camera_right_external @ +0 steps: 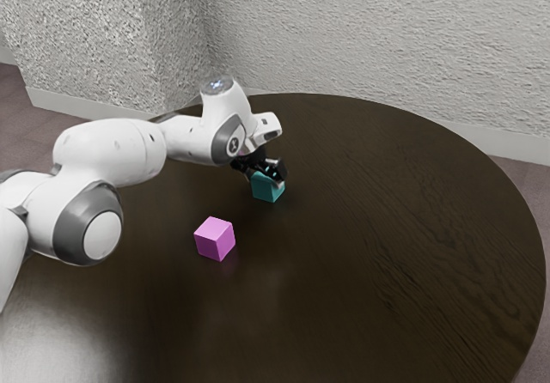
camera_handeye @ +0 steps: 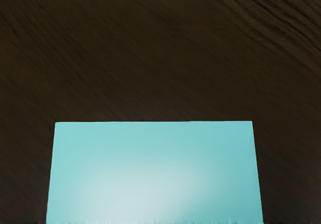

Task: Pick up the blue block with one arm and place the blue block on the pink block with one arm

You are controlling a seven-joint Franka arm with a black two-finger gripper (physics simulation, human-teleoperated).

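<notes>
The blue block [camera_right_external: 268, 191], teal in colour, rests on the dark round table [camera_right_external: 387, 228] near its middle. My gripper [camera_right_external: 266, 173] reaches down over it from the exterior view's left. The black fingers [camera_right_external: 277, 172] are open around the block's upper part, so the gripper is not yet shut on it. In the wrist view the blue block [camera_handeye: 153, 176] lies directly under my hand, with dark tabletop [camera_handeye: 160, 48] beyond it. The pink block [camera_right_external: 214, 238] sits on the table apart from the blue one, nearer the front and toward the exterior view's left.
The white arm [camera_right_external: 129, 155] stretches low across the table's left part. A rough plaster wall [camera_right_external: 387, 31] stands behind the table. Bare wood spreads to the exterior view's right, and the table's edge curves round at the far right.
</notes>
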